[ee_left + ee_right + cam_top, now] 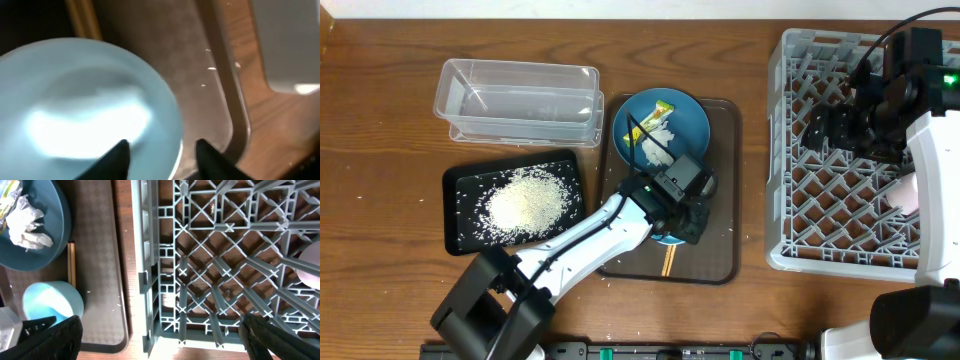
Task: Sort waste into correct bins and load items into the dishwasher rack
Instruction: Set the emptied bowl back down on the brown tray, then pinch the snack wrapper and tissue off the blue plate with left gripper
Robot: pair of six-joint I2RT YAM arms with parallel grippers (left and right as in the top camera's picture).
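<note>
My left gripper (686,210) is open low over the pale-blue bowl (666,238) on the brown serving tray. In the left wrist view its fingers (162,147) straddle the bowl's (90,110) rim, one inside and one outside. The dark-blue plate (660,125) holds the yellow-green wrapper (663,108) and the white tissue (655,140). Chopstick ends (668,262) stick out below the bowl. My right gripper (832,130) hangs open and empty over the grey rack (790,150); in the right wrist view its fingers (160,330) are spread wide. A pinkish cup (910,192) sits in the rack.
The brown serving tray (720,230) lies between the bins and the rack. The clear tub (520,100) stands at the back left. The black tray (460,185) in front of it holds a heap of rice (528,200). A few grains lie loose on the table.
</note>
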